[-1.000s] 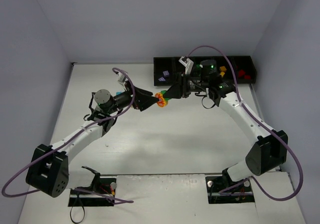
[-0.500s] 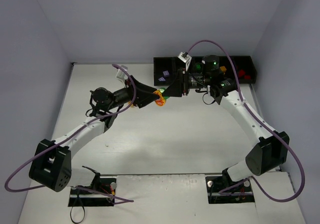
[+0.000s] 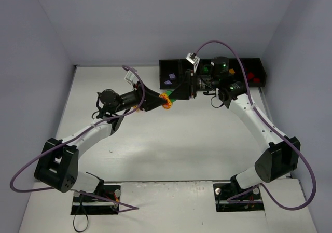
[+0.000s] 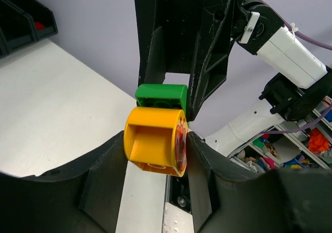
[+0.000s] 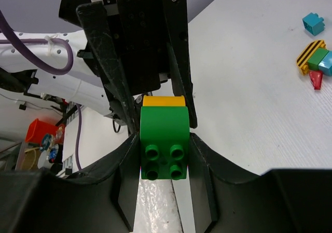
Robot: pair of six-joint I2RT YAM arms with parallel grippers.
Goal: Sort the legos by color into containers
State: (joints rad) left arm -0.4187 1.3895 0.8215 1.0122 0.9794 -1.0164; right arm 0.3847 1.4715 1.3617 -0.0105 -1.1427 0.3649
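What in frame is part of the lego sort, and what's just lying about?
Job:
green brick
yellow brick against it
loose bricks
black bin tray

Lying about:
purple cable
red crate
cluttered shelves in the background

Top view: the left end effector (image 3: pixel 164 101) and the right end effector (image 3: pixel 173 97) meet nose to nose at upper centre. A yellow lego (image 4: pixel 155 145) and a green lego (image 5: pixel 165 139), joined and pinched one in each, bar passage there. The black tray (image 3: pixel 244 60) lines the upper right. Bare surface (image 3: pixel 176 145) lies open across the centre and lower middle, between the arms.
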